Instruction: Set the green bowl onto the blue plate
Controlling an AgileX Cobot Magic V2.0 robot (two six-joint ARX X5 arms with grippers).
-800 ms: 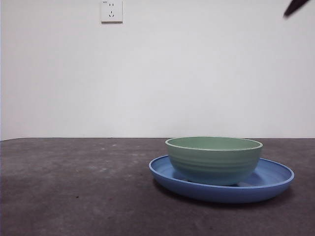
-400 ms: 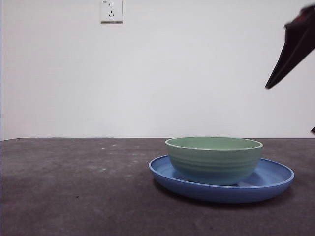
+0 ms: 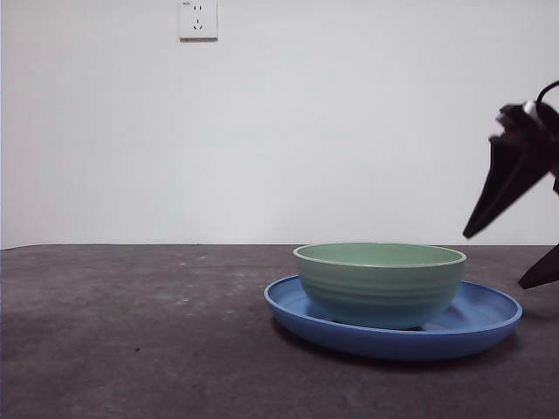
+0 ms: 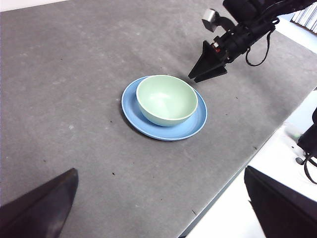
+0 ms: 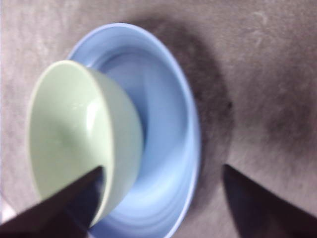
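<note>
Green bowl [image 3: 380, 284] sits upright inside the blue plate [image 3: 489, 319], off-center toward one rim, so the placing looks done. Right gripper [image 3: 515, 236] hovers just beside the plate, jaws spread apart and holding nothing; the bowl lies ahead of its tips. Left gripper [image 4: 158, 208] waits well apart, also spread. Bowl: round, ridged, pale ceramic; plate: glossy, shallow.

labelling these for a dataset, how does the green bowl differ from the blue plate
The green bowl is pale mint, deep and steep-walled with faint ridges; the blue plate is glossy blue, shallow and smooth. The bowl is narrower than the plate, and sits off-centre on it. Both are round, upright and empty.
</note>
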